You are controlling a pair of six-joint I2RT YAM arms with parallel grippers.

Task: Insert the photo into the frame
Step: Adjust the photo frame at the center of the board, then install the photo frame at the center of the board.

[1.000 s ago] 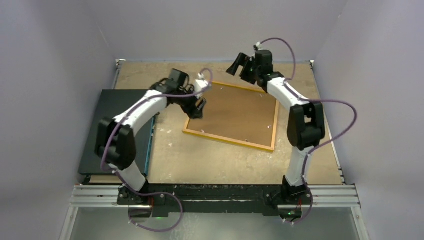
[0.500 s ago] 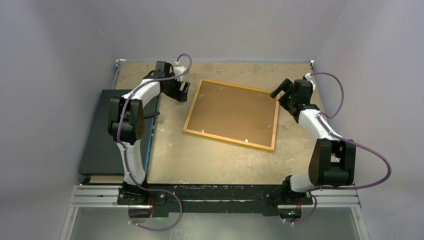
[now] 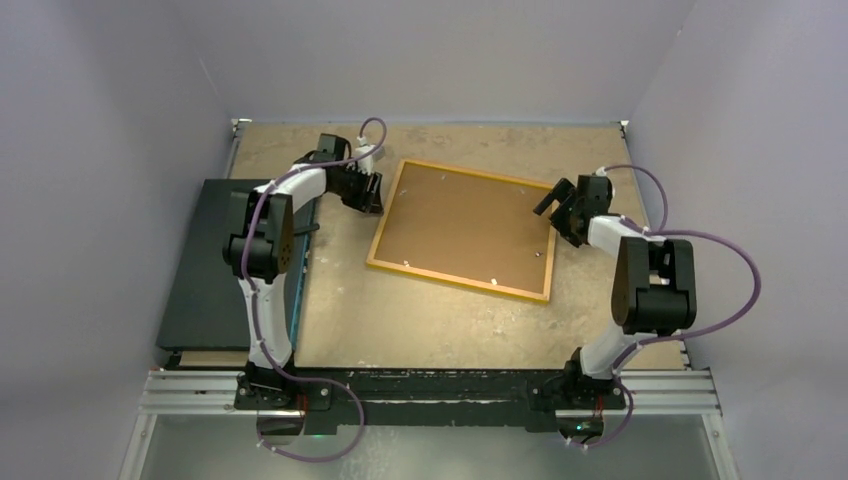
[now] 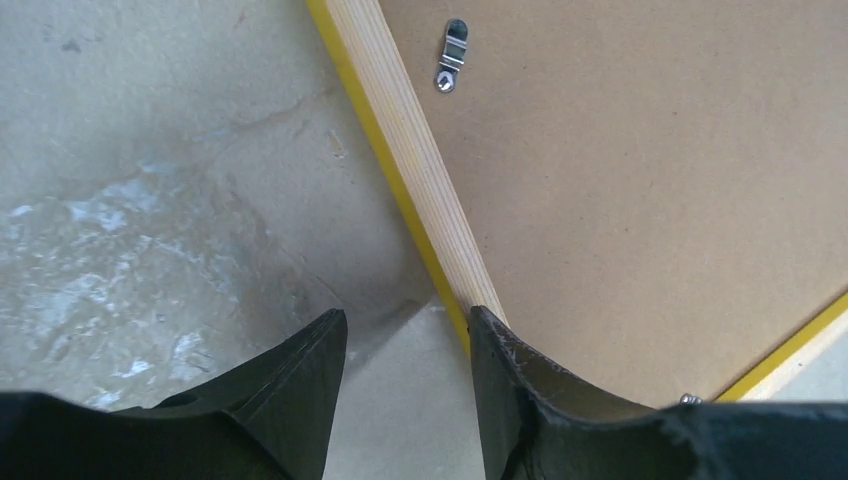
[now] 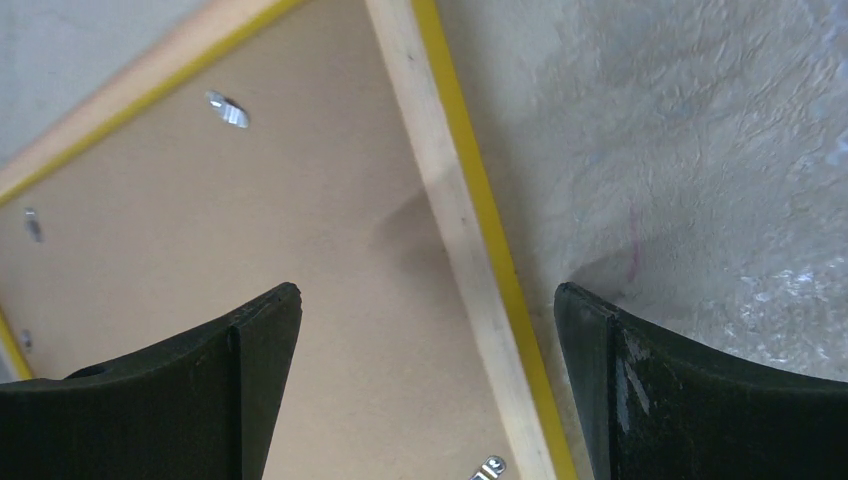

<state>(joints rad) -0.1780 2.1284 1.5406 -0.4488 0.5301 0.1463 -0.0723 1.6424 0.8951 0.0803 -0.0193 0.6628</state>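
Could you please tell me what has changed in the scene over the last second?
The left gripper drew back leftward off the frame to just outside its left rail. The right gripper came down from beyond the far edge to the right rail, which its open fingers now straddle. Nothing was gripped or released. The frame, the backing board in it and the black panel stayed put.

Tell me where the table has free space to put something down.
Free: the strip of table between the frame and the arm bases, and a narrower strip behind the frame. Crowded: the gap between black panel and frame, holding the left gripper, and the frame's right edge, under the right gripper.
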